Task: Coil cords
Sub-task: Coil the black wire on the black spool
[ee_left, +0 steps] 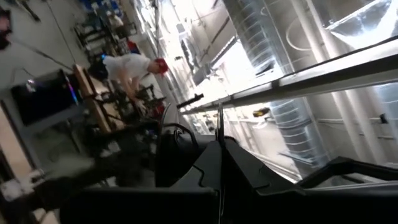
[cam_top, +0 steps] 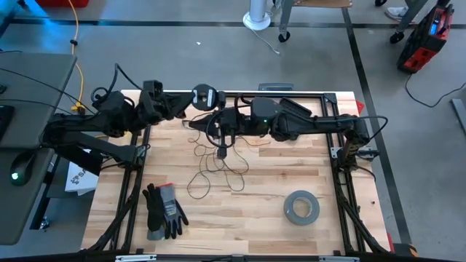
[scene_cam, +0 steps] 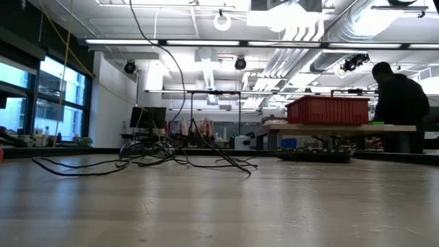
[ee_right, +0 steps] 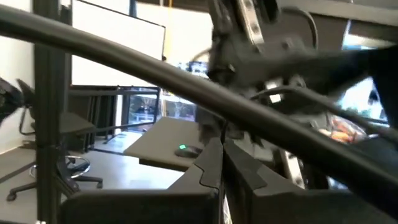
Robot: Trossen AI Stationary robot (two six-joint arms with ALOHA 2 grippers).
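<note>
The thin dark cord (cam_top: pixel 218 172) lies in loose loops on the wooden table (cam_top: pixel 277 182); the low view shows the cord (scene_cam: pixel 144 162) rising from this heap. Its small round black spool (cam_top: pixel 204 96) is held up in the air, between the two arms. My left gripper (cam_top: pixel 189 110) is raised just left of the spool and is shut. My right gripper (cam_top: pixel 216 121) reaches in from the right, just near of the spool, and is also shut. A strand hangs from it down to the loops. My left gripper pinches the thin rim of the spool (ee_left: pixel 219 121) between its two shut fingertips; the rim sticks out past them. The fingers point about level, toward the table's right. My right gripper is shut on a strand (cam_top: pixel 221 138) that drops slack to the table; its fingers point about level, toward the table's left. The exact spot between the fingertips (ee_right: pixel 217 155) does not show.
A grey tape roll (cam_top: pixel 301 207) lies near right, a pair of dark gloves (cam_top: pixel 164 211) near left. A black frame (cam_top: pixel 306 94) borders the table. A yellow cable (cam_top: pixel 76 51) runs over the floor at far left. A person (scene_cam: pixel 401 103) stands beyond the table.
</note>
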